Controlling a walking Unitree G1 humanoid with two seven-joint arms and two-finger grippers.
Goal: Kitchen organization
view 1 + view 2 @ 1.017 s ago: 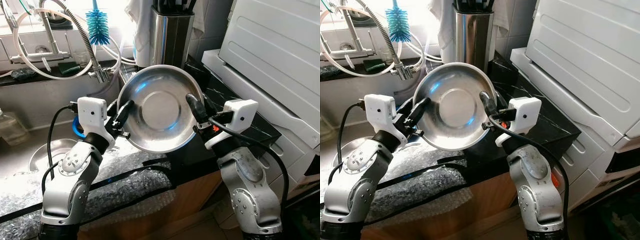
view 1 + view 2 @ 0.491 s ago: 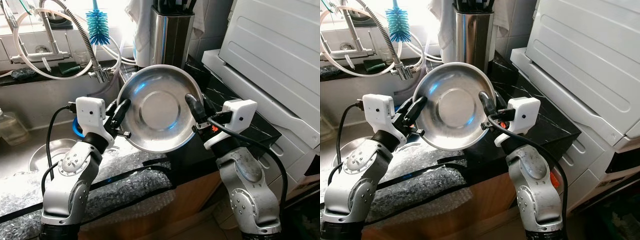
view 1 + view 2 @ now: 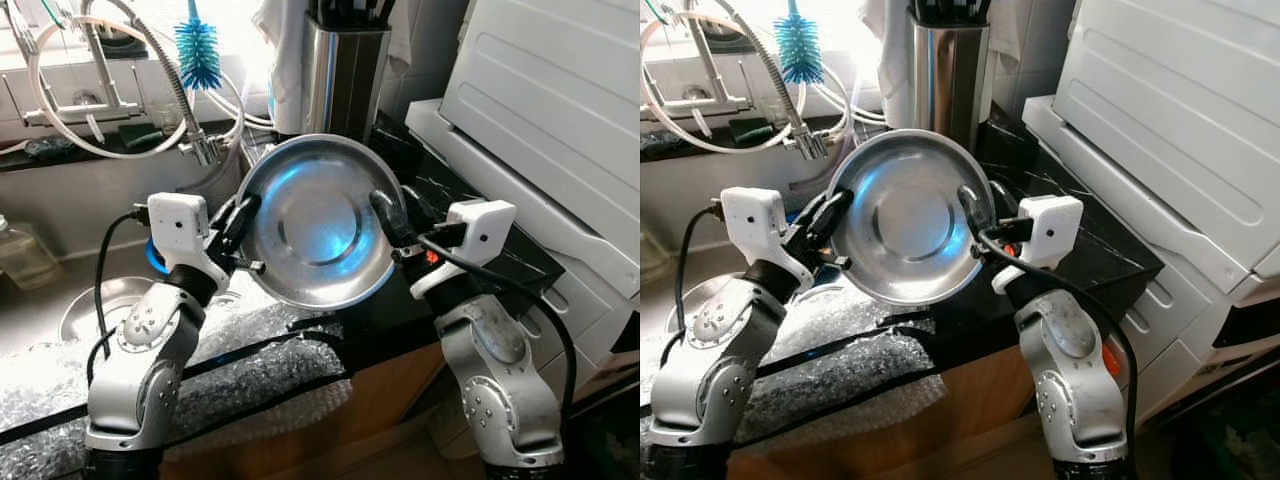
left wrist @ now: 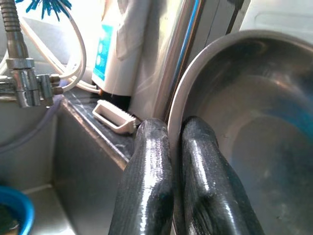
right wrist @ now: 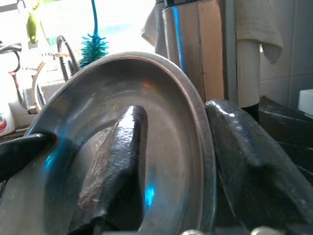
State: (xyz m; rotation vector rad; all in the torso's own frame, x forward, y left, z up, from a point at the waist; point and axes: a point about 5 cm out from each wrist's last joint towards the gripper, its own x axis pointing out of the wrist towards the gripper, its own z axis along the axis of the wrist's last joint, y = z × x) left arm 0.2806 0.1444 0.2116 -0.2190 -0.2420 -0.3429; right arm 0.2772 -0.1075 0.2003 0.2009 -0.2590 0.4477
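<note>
A: Why is the bowl point(image 3: 315, 220) up in the air like that?

B: The left gripper has it by the rim and the right one is open around the opposite edge, with the bowl tilted so its hollow faces the head camera, above the counter edge point(image 3: 380, 320) between the sink point(image 3: 95, 305) and the black worktop. Two hands on opposite sides keep a wide, slick steel thing from swinging.

A: How are they placed?

B: The left gripper point(image 4: 168, 147) is narrowed right down, one finger outside the rim and one inside. The right gripper point(image 5: 173, 142) straddles the far rim the same way, but its fingers stand apart.

A: And what's behind?

B: The steel knife block point(image 3: 342, 70) stands close behind, and the tap hose point(image 3: 165, 65) and blue brush point(image 3: 197, 52) off to the left. Held high, I'd guess, to clear them.
</note>
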